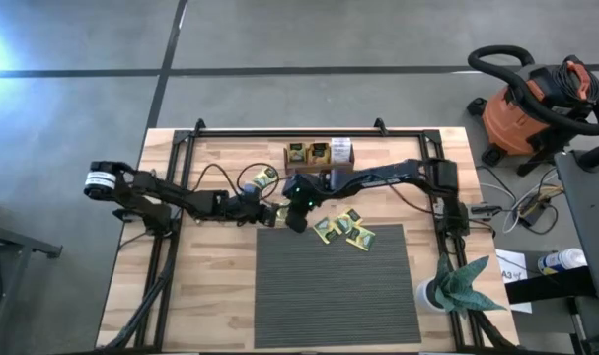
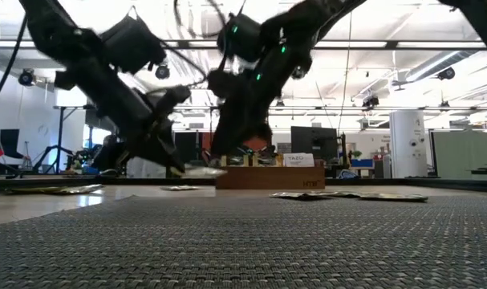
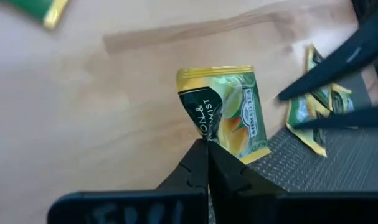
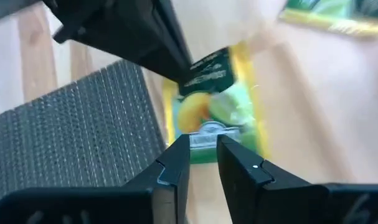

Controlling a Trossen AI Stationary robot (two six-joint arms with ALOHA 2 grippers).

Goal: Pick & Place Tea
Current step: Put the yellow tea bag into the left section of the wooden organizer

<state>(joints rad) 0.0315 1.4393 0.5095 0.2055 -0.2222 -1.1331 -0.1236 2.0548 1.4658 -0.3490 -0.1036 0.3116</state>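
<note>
Between both grippers, yellow-green sachet, brand lettering legible only from left wrist.

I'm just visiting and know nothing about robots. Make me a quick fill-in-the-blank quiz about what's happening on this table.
1. The left gripper is pinched shut on a yellow-green tea ____.
2. The right gripper stands over that same sachet with its fingers ____.
3. The dark ribbed mat lies on a table made of ____.
4. The brown tray sits at the table's ____ edge.

Missing words: sachet; apart; wood; far
</note>
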